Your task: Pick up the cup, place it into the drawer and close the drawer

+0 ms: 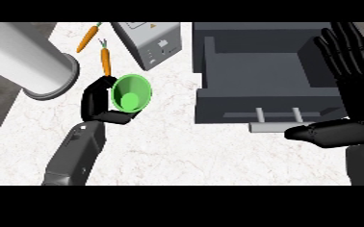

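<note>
I look steeply down on a pale marbled counter [185,149], smooth and faintly veined. At its upper right sits a dark grey drawer [266,77], pulled open, a boxy tray with plain walls and a light bar handle [279,119] on its front. Bare counter lies between my left hand and that drawer front. My left hand [98,101] has its fingers curled round the cup [131,93], a bright green, glossy round cup tipped so its mouth faces me, well left of the drawer. My right hand [341,101] is open at the right edge, fingers straight and pointing up beside the drawer. Two orange carrots [106,61] lie near a grey cylinder [35,65] and a grey box [150,42].
</note>
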